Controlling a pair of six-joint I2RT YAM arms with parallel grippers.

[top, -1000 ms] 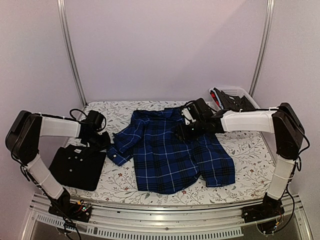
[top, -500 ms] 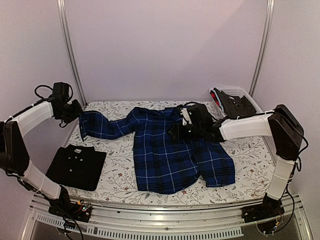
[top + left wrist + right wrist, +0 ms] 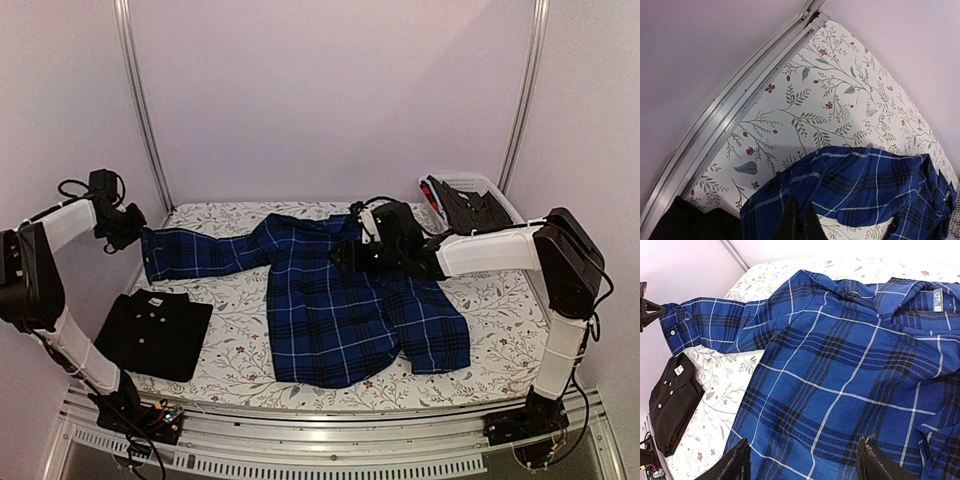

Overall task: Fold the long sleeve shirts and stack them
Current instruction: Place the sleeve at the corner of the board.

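Writing: none legible. Small grey-blue neck label (image 3: 938, 301) inside the collar of the blue plaid shirt (image 3: 840, 380), its pale mark too small to read. White tag (image 3: 678, 370) at the collar of the black shirt (image 3: 670, 402), likewise unreadable.

Blue plaid shirt (image 3: 340, 310): deep blue with black bands and thin white lines. Spread across the middle of the tabletop (image 3: 500, 290), collar toward the far wall, hem toward the near edge. One sleeve drawn out straight toward the left edge, two white buttons showing on its cuff. Right-hand side lying in looser folds.

Black shirt (image 3: 155, 333): plain black with small white buttons, folded into a tidy rectangle at the near left corner of the tabletop, near the outstretched sleeve.

Left tool (image 3: 140, 232): fingers (image 3: 790, 220) pressed together, pinching the cuff of the plaid sleeve at the far left edge of the tabletop, beside the metal rail (image 3: 725, 115).

Right tool (image 3: 345, 255): fingers (image 3: 732, 462) spread wide over the upper body of the plaid shirt, below the collar. No contact with the cloth.

Basket (image 3: 490, 185): white lattice, far right corner, dark cloth inside.

Tabletop cover: white, printed with leafy sprigs and small red flowers.
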